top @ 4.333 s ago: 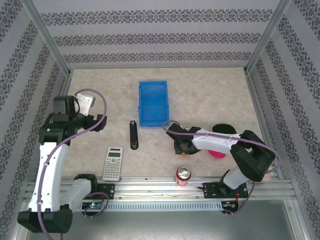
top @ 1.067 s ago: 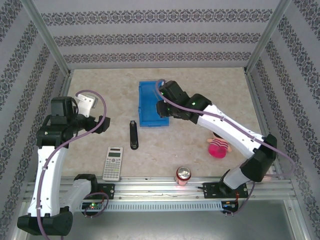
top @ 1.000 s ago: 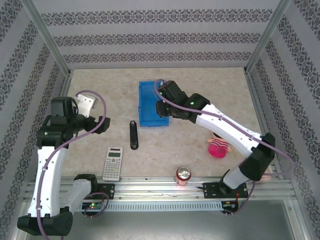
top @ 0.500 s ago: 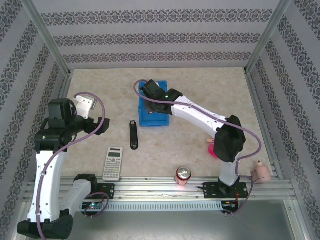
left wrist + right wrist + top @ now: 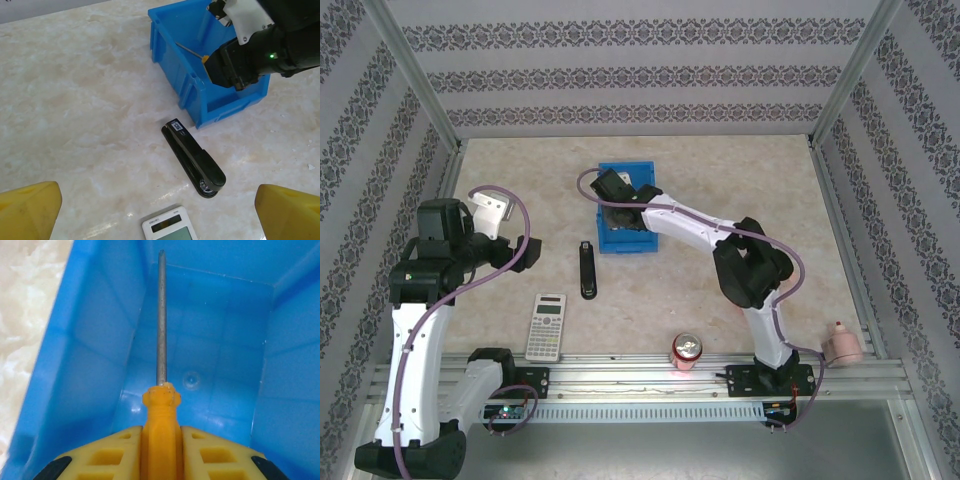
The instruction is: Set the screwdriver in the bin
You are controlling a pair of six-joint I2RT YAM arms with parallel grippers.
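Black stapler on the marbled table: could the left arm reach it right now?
Probably yes. The black stapler lies in the open, ahead of the left gripper, whose yellow fingers stand wide apart and empty. The white calculator lies nearer, not touching the stapler.

- The left arm (image 5: 408,330) rises from its base and bends at the elbow. The left end effector (image 5: 523,252) hangs in the air, tilted forward and down.
- Its two yellow fingers (image 5: 29,210) stand wide apart.
- The right arm (image 5: 695,225) folds at the elbow and stretches far out to its left.
- The right end effector (image 5: 161,435) clamps the screwdriver (image 5: 161,405) by the handle, with the shaft straight ahead of it.
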